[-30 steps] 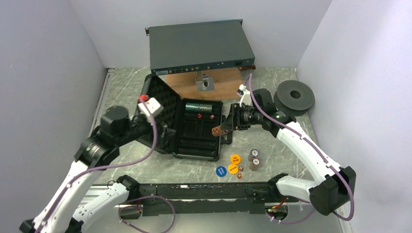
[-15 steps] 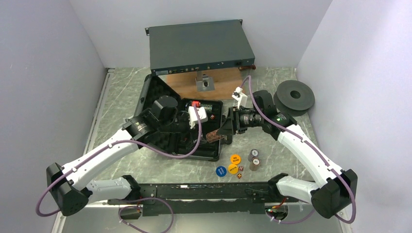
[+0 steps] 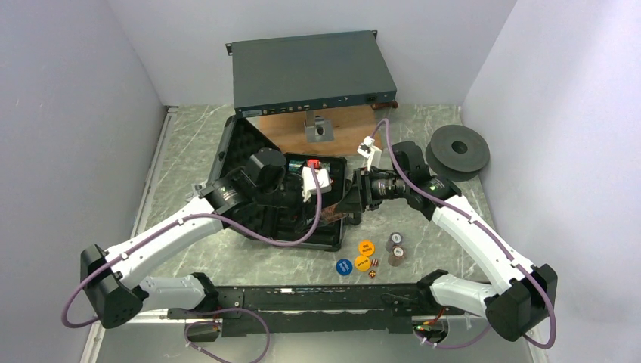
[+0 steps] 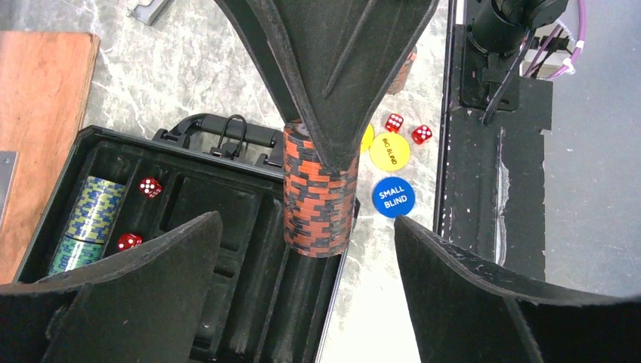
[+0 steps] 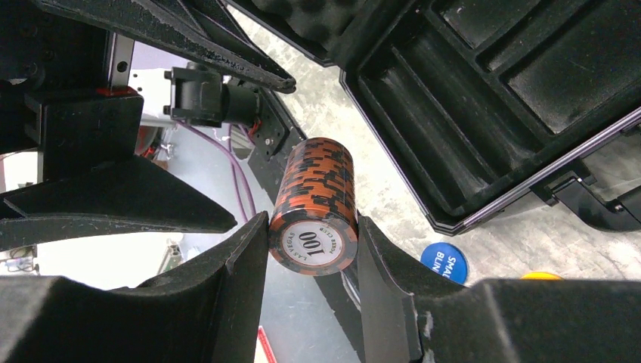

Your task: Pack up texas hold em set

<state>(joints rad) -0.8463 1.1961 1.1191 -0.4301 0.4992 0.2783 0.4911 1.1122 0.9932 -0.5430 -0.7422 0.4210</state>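
Note:
The black case (image 3: 298, 227) lies open, its foam lid (image 3: 240, 147) tipped back to the left. My right gripper (image 5: 311, 249) is shut on an orange-and-black chip stack (image 5: 314, 204), held lying over the case's right edge (image 4: 319, 193). My left gripper (image 4: 306, 291) is open over the case tray, facing the stack's free end, with its fingers apart from the stack. A blue-yellow chip stack (image 4: 87, 223) and two red dice (image 4: 150, 187) lie in the tray. Blue (image 4: 393, 197) and yellow (image 4: 389, 151) discs, dice (image 4: 394, 122) and two chip stacks (image 3: 394, 249) sit on the table.
A large grey-blue rack unit (image 3: 310, 72) stands at the back over a wooden board (image 3: 340, 134) with a metal bracket (image 3: 319, 130). A dark grey spool (image 3: 457, 151) lies at the right. A black rail (image 3: 302, 299) runs along the near edge.
My left arm has swung from the case's left side over the tray toward the chip stack. My right gripper has carried the stack slightly left and higher.

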